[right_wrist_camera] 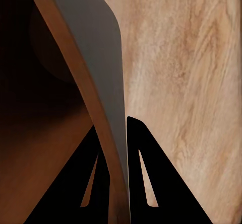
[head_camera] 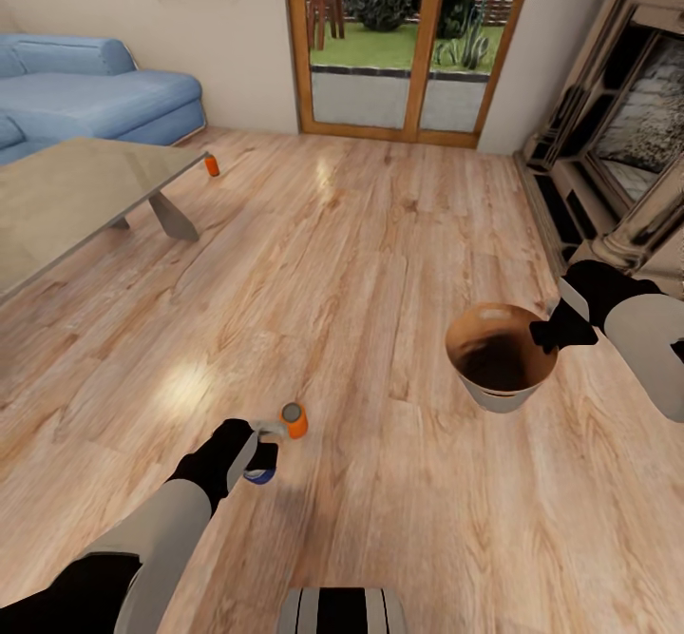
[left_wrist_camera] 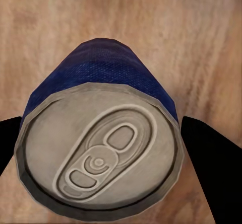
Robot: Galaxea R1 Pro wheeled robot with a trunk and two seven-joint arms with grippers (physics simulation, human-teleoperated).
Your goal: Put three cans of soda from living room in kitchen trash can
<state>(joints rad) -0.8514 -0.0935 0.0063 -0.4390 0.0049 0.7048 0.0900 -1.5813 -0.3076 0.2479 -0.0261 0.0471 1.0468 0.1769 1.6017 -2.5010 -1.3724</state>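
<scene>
The dark blue can of soda (left_wrist_camera: 106, 78) is held above the wood floor, its grey top facing the left wrist camera. My left gripper (head_camera: 260, 468) is shut on it, one black finger against each side. An orange can of soda (head_camera: 295, 420) stands just beyond the blue one (head_camera: 263, 475). A second orange can (head_camera: 212, 165) stands far off by the low table's corner. My right gripper (head_camera: 551, 332) is shut on the rim of the tash can (head_camera: 501, 360), held above the floor at the right, its brown inside showing. In the right wrist view the fingers (right_wrist_camera: 146, 173) pinch the grey wall (right_wrist_camera: 96, 58).
The low grey table (head_camera: 76, 192) fills the left, with the blue sofa (head_camera: 95, 92) behind it. Wood-framed glass doors (head_camera: 408, 45) stand at the back and a fireplace (head_camera: 627, 130) at the right. Open wood floor (head_camera: 361, 263) lies between.
</scene>
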